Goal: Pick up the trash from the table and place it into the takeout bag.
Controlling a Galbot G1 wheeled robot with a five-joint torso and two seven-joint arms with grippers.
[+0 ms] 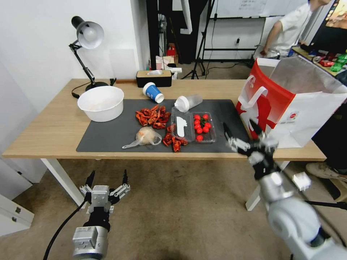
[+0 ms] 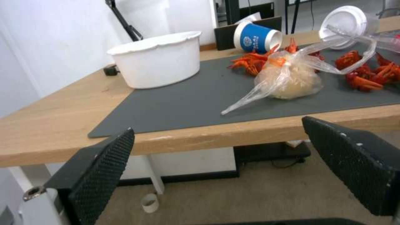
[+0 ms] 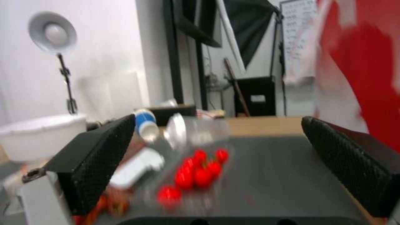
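On the table (image 1: pixel 47 126), three pieces of trash lie on the dark mat (image 1: pixel 108 133). A blue paper cup (image 1: pixel 153 92) is tipped over at the back and a translucent white-lidded cup (image 1: pixel 188 103) lies on its side. A small clear plastic bag (image 1: pixel 146 137) sits near the front edge. The red-and-white takeout bag (image 1: pixel 289 101) stands open at the table's right end. My right gripper (image 1: pixel 239 127) hovers open and empty over the mat's right front corner, close to the takeout bag (image 3: pixel 367 78). My left gripper (image 1: pixel 106 178) hangs open just in front of the table's front edge, facing the plastic bag (image 2: pixel 289 78).
A large white bowl (image 1: pixel 101 103) stands at the mat's left. Red crayfish shells (image 1: pixel 153 116) and a clear box of tomatoes (image 1: pixel 200 126) lie mid-mat. A desk lamp (image 1: pixel 86 36) and a tissue box (image 1: pixel 153 77) stand along the back edge.
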